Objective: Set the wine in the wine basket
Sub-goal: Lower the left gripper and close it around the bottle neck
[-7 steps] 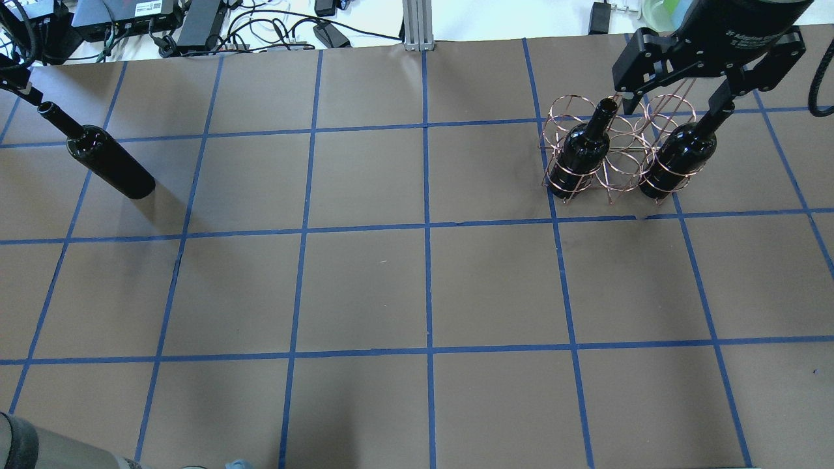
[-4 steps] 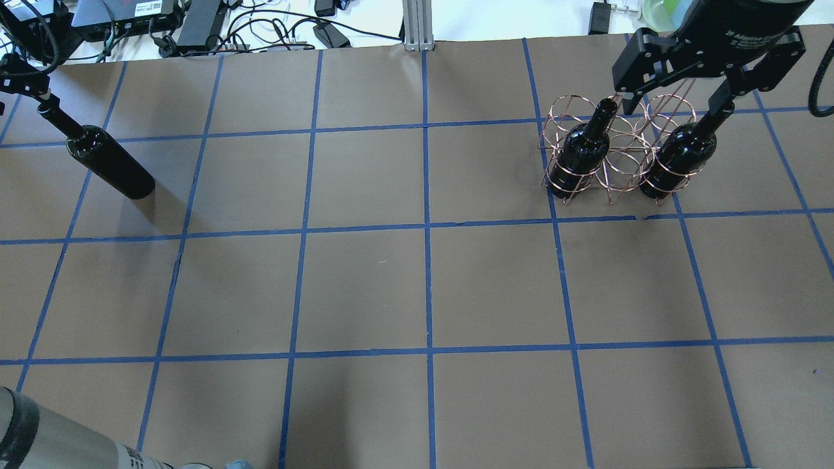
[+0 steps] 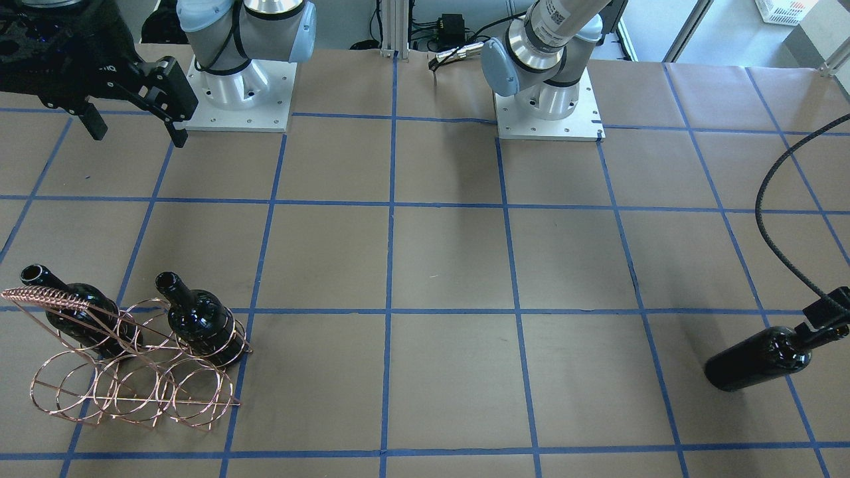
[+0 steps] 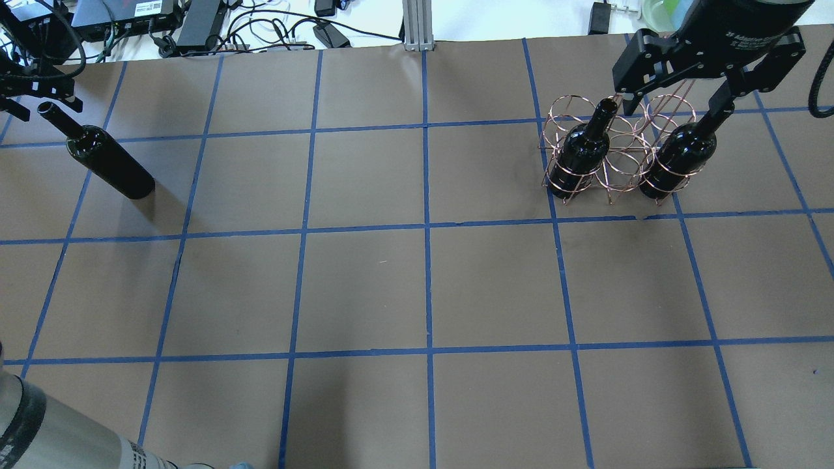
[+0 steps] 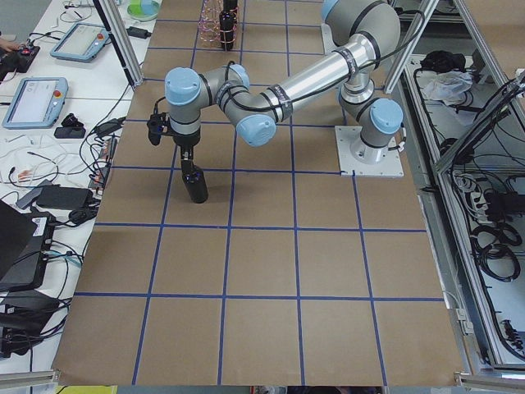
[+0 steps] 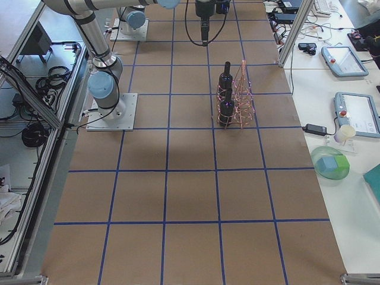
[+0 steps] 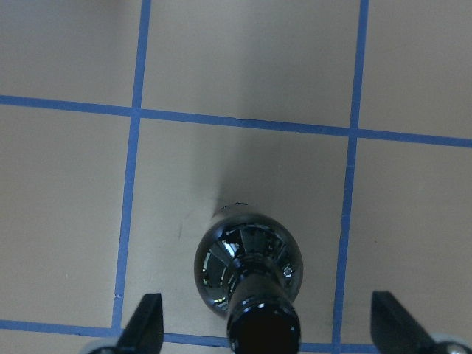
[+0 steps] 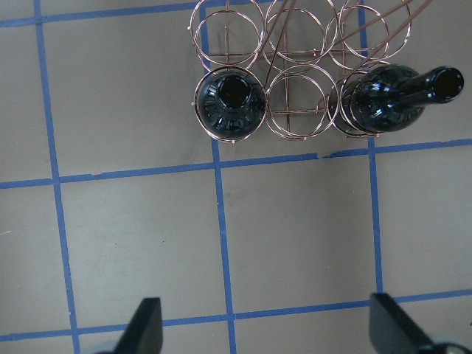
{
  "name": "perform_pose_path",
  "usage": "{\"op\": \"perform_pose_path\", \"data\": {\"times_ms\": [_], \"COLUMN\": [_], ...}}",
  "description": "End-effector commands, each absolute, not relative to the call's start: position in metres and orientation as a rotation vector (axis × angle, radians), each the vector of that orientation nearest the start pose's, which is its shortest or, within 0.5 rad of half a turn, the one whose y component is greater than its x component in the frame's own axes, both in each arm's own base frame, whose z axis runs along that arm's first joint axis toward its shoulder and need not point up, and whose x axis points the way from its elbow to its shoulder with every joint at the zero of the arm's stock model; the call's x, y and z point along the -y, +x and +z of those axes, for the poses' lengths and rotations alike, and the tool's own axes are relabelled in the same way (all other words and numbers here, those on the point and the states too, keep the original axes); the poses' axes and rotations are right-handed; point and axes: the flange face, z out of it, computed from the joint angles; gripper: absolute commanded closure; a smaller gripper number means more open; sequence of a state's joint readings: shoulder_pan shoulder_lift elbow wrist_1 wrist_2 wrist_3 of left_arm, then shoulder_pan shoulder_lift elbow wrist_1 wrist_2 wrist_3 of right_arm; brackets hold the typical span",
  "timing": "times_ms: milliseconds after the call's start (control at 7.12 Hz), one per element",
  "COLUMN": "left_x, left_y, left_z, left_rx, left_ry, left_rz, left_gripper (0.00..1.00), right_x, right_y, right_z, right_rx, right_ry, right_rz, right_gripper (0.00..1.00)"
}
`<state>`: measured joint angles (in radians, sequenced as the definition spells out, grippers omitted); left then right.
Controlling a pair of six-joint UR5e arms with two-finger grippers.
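Left wrist-mounted view: the wine bottle [image 7: 247, 254] is being straddled, untouched, directly beneath the wide-spread left gripper [image 7: 269, 328]. Closing off-centre is risking the upright bottle being tipped. The right gripper [image 8: 269, 328] is being held wide-spread near the wine basket [image 4: 612, 159].

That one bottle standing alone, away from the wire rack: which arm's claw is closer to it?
Left. The left gripper hangs open over the lone bottle, a finger on either side of its neck. The right gripper is far off on the other side, raised near the wine basket.
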<state>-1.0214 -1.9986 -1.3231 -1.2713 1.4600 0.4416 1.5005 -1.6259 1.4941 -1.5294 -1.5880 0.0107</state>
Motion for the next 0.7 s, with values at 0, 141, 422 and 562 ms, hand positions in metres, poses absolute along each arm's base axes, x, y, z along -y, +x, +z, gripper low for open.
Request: {"op": "perform_pose_path", "data": {"times_ms": [0, 141, 422, 562], "left_x": [0.653, 0.653, 0.653, 0.651], "left_y": [0.228, 0.229, 0.229, 0.228], "left_z": [0.385, 0.382, 0.376, 0.371], "left_rx": [-3.17, -3.168, -3.173, -3.176], "left_ry": [-0.153, -0.149, -0.145, -0.146], "left_rz": [-0.246, -0.235, -0.219, -0.202], "left_gripper": [0.0, 0.0, 0.05, 0.24], "right_x": [0.482, 0.482, 0.481, 0.481], "right_y": [0.098, 0.098, 0.098, 0.098], "right_z": [0.548, 0.548, 0.549, 0.549], "right_rx": [-3.157, -3.157, -3.157, -3.155], "right_ry": [0.127, 0.127, 0.13, 0.13], "right_rz": [-0.142, -0.142, -0.145, -0.145], "right_gripper": [0.0, 0.0, 0.0, 0.0]}}
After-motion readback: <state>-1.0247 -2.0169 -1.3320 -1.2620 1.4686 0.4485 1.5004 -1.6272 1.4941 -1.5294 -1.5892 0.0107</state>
